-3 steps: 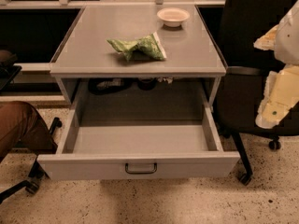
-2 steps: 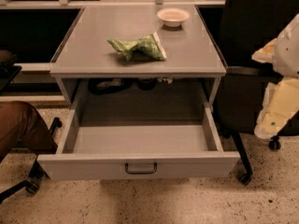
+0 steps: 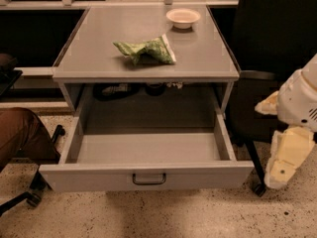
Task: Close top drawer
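Note:
The top drawer (image 3: pixel 89 175) is pulled far out of the grey cabinet. It is a deep grey tray with a few dark items at the back, a flat front panel and a small dark bar handle (image 3: pixel 148 179) at its centre. My gripper (image 3: pixel 283 162), a cream-coloured piece under the white arm, hangs at the right edge of the view. It is beside the drawer's front right corner, just right of it and apart from it, and holds nothing that I can see.
A green chip bag (image 3: pixel 146 49) and a white bowl (image 3: pixel 183 17) lie on the cabinet top (image 3: pixel 99 53). A black chair (image 3: pixel 267 58) stands right of the cabinet, behind my arm. A person's brown-trousered leg (image 3: pixel 20 133) and a chair wheel (image 3: pixel 33 198) are at the left.
My arm and gripper have moved down and slightly left, from beside the cabinet top to the level of the drawer's front. The drawer has not moved.

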`<action>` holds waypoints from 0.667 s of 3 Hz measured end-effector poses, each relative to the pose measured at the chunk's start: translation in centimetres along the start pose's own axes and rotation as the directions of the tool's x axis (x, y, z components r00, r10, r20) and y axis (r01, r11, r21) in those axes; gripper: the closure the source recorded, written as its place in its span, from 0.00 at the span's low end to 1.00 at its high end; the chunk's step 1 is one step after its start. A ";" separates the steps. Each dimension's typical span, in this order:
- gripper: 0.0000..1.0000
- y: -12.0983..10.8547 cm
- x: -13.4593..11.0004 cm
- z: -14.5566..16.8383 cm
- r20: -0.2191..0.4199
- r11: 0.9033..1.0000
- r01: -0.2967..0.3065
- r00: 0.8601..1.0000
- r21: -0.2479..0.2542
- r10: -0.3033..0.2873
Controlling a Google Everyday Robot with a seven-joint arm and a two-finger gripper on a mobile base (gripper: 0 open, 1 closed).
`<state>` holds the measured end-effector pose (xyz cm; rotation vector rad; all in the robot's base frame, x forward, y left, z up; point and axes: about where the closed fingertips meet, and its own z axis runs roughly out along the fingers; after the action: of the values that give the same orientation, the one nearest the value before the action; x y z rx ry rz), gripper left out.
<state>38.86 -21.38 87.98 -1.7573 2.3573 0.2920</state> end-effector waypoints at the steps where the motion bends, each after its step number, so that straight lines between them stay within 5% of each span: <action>1: 0.00 1.2 0.4 2.9 0.032 0.995 -0.002 0.999 -0.102 0.005; 2: 0.00 1.2 0.4 2.9 0.032 0.995 -0.002 0.999 -0.102 0.005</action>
<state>37.69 -20.66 85.17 -1.7786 2.3618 0.4456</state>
